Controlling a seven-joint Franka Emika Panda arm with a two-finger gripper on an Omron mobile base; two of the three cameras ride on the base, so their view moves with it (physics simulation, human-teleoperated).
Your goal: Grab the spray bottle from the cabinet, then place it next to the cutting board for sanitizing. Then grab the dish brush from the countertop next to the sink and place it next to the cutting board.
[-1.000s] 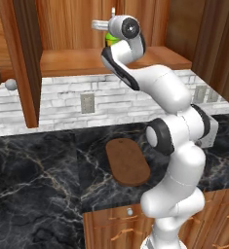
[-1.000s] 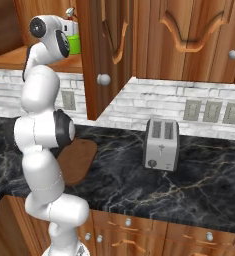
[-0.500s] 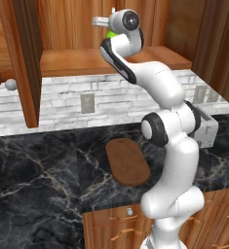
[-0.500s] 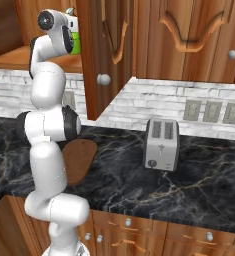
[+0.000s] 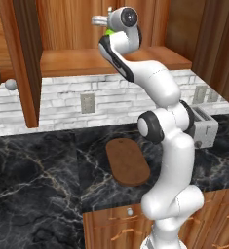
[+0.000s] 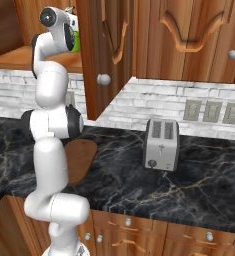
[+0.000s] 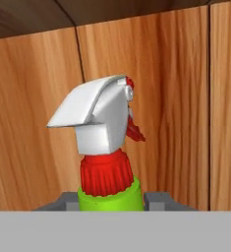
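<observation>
Pincer (image 7: pixel 112 202) clamps glossy green spray bottle (image 7: pixel 107 162), wood-grain cabinet (image 7: pixel 186 98) behind.

Glossy veined black marble is seen on the countertop (image 5: pixel 38 185); grained wood on the cabinet (image 7: pixel 186 98); seemingly smooth plastic (green) on the spray bottle (image 7: pixel 107 142).

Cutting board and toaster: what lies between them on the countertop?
In the right base view, bare black countertop separates the cutting board from the toaster.
</observation>
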